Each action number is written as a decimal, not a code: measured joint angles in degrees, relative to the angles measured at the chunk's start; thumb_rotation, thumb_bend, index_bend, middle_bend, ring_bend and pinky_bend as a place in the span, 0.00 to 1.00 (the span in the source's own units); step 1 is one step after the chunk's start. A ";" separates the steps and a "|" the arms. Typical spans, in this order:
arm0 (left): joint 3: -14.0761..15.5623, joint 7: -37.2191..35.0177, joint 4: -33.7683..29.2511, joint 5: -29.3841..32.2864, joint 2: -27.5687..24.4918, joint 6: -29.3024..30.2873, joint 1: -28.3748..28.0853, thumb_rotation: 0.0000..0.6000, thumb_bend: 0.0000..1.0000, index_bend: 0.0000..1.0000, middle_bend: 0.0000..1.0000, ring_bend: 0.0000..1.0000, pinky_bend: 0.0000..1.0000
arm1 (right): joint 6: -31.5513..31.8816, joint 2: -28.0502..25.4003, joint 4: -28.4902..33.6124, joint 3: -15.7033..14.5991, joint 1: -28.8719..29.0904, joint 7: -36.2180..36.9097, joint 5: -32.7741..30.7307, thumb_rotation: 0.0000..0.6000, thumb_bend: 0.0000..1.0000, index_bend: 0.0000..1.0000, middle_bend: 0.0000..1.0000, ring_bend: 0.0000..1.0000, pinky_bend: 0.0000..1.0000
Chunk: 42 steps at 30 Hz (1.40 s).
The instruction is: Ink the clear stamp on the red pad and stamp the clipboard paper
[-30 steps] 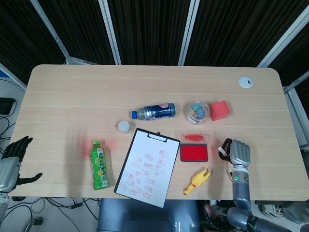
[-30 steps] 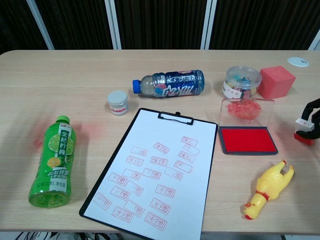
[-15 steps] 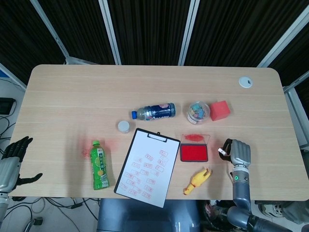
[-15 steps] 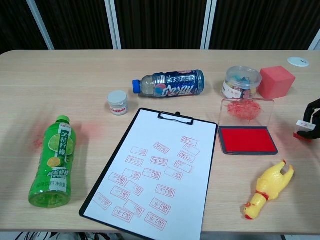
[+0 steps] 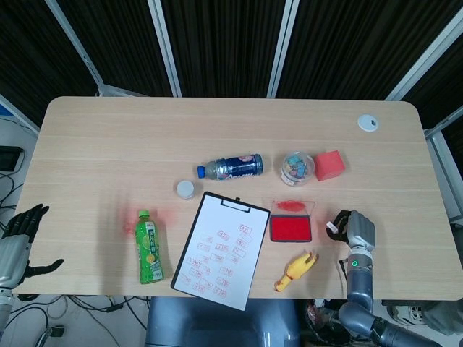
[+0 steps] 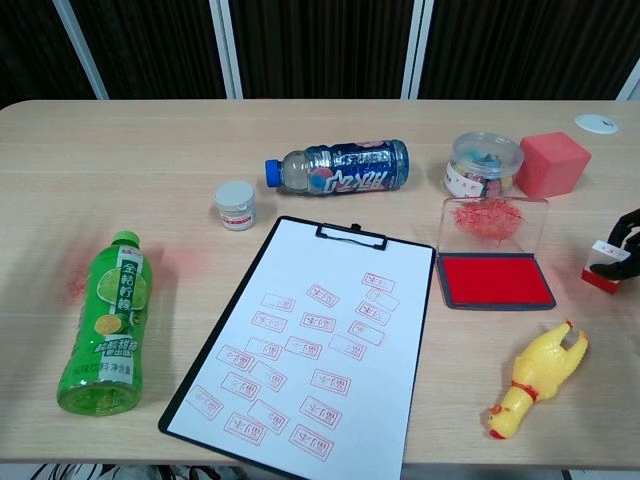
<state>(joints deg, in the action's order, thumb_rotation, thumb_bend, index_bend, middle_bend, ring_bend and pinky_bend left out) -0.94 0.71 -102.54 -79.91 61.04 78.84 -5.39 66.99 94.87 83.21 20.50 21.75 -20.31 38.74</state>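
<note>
ink pad (image 6: 497, 279) red | paper (image 6: 315, 330) white, red marks | stamp (image 6: 603, 265) seemingly clear, red-based

Pale wooden table (image 5: 108, 137), dark slatted wall (image 5: 217, 43)

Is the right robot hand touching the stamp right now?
Touching. Chest view shows the right robot hand with fingers on the stamp at the frame's right edge.

In the chest view the right hand (image 6: 628, 232) was mostly cut off by the picture's edge, so only dark fingertips showed on the clear stamp (image 6: 604, 266). The left hand (image 5: 17, 238) was fully out of that view. The marks on the paper (image 6: 316, 352) were too small to read.
</note>
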 measured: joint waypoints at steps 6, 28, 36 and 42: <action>0.03 0.19 0.05 -0.08 0.04 0.03 0.01 1.00 0.01 0.00 0.00 0.00 0.00 | -0.26 -0.61 0.88 0.63 0.26 -0.11 -2.27 1.00 0.31 0.86 0.66 0.68 0.83; 0.14 0.03 0.01 -0.31 -0.07 0.08 0.10 1.00 0.01 0.00 0.00 0.00 0.00 | 0.58 -1.32 2.45 -0.11 1.22 -0.69 -4.32 1.00 0.26 0.75 0.58 0.63 0.83; 0.20 0.04 -0.04 -0.39 -0.14 0.04 0.10 1.00 0.01 0.00 0.00 0.00 0.00 | 0.88 -1.72 3.15 -0.24 1.56 -1.02 -4.99 1.00 0.26 0.70 0.54 0.62 0.83; 0.24 0.01 -0.09 -0.48 -0.19 0.06 0.12 1.00 0.01 0.00 0.00 0.00 0.00 | 1.06 -2.14 3.93 -0.39 1.78 -1.29 -5.29 1.00 0.26 0.65 0.51 0.61 0.83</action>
<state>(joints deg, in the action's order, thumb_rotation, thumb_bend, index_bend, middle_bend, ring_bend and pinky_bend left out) -0.70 0.72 -102.63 -80.39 60.84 78.90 -5.26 68.06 92.72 87.14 20.10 23.52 -21.60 33.45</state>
